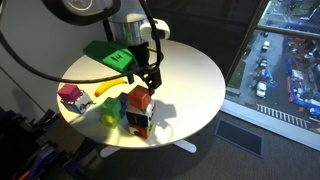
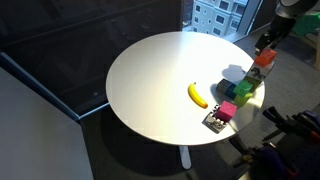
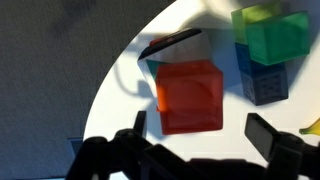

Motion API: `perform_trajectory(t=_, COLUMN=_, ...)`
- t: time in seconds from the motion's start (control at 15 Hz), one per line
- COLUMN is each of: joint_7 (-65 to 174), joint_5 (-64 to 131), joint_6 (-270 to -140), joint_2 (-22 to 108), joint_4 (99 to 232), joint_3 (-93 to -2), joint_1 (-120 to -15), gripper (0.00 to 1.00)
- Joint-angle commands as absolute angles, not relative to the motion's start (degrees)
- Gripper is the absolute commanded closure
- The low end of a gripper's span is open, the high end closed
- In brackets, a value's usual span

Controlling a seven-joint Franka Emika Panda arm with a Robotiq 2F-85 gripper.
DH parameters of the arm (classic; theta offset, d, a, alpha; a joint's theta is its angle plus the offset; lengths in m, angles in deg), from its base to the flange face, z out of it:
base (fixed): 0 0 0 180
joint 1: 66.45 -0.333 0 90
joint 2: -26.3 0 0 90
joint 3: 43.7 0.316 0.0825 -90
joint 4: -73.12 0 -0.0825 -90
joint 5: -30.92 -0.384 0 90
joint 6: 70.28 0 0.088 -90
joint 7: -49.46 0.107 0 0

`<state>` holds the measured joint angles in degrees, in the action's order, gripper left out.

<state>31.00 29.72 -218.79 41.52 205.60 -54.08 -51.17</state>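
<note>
gripper (image 3: 202, 128), jaws wide apart, above red block (image 3: 190, 95) in wrist view; banana (image 2: 198, 94) in both exterior views.

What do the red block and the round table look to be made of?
Red block: likely plastic, slightly glossy, with even colour and soft highlights on top. Table: smooth white top, matte, probably laminate; the look leaves it open.

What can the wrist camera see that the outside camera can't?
Only the wrist view: the red block seen close from above, between the dark fingers of the open gripper. Only an exterior view: the whole round table, the pink toy and the street outside. Both: the red block and the white table.
</note>
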Motion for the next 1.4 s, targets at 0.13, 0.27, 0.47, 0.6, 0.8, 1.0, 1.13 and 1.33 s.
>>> perform_trajectory(t=0.13, joint_7=29.0, joint_5=28.9, joint_6=-216.4, joint_2=37.8, joint_4=205.6, joint_3=-52.5, joint_1=-50.8, gripper=0.00)
perform_trajectory(t=0.27, joint_7=28.6, joint_5=28.7, joint_6=-215.6, joint_2=36.1, joint_4=206.0, joint_3=-51.9, joint_1=-51.1, gripper=0.00)
perform_trajectory(t=0.47, joint_7=27.2, joint_5=28.2, joint_6=-213.6, joint_2=34.3, joint_4=206.3, joint_3=-51.2, joint_1=-51.7, gripper=0.00)
perform_trajectory(t=0.6, joint_7=26.3, joint_5=28.3, joint_6=-211.7, joint_2=33.2, joint_4=206.5, joint_3=-50.7, joint_1=-52.3, gripper=0.00)
perform_trajectory(t=0.8, joint_7=26.1, joint_5=29.7, joint_6=-209.1, joint_2=32.2, joint_4=207.3, joint_3=-50.5, joint_1=-53.6, gripper=0.00)
perform_trajectory(t=1.0, joint_7=27.0, joint_5=30.8, joint_6=-208.2, joint_2=32.0, joint_4=208.5, joint_3=-50.6, joint_1=-55.0, gripper=0.00)
perform_trajectory(t=1.13, joint_7=27.8, joint_5=31.8, joint_6=-209.7, joint_2=32.5, joint_4=209.9, joint_3=-50.6, joint_1=-55.9, gripper=0.00)
perform_trajectory(t=1.33, joint_7=28.2, joint_5=32.6, joint_6=-211.7, joint_2=33.0, joint_4=211.8, joint_3=-50.6, joint_1=-56.6, gripper=0.00)
